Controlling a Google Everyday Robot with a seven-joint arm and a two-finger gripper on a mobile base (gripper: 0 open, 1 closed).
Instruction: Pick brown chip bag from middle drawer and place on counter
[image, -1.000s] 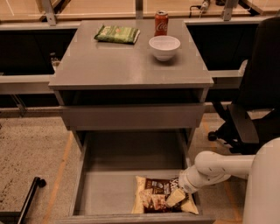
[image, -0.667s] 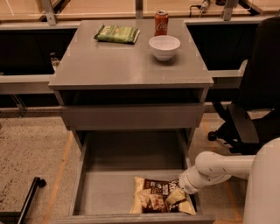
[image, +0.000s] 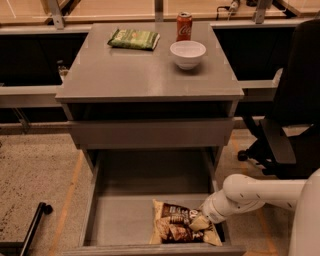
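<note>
The brown chip bag (image: 176, 227) lies flat on the floor of the open middle drawer (image: 127, 220), near its front right corner. My white arm reaches in from the right over the drawer's right wall. The gripper (image: 201, 220) is down at the bag's right end, touching it or just above it. The counter (image: 140, 72) is the grey cabinet top above the drawer.
On the counter stand a flat green snack bag (image: 134, 38), a red soda can (image: 184, 26) and a white bowl (image: 187, 53). A shallower closed drawer (image: 150, 132) sits above the open one. A black office chair (image: 290, 125) stands to the right. A black pole (image: 30, 230) lies on the floor at left.
The arm has shifted slightly and the gripper sits at about the same height at the bag's right end. The bag stays in the drawer.
</note>
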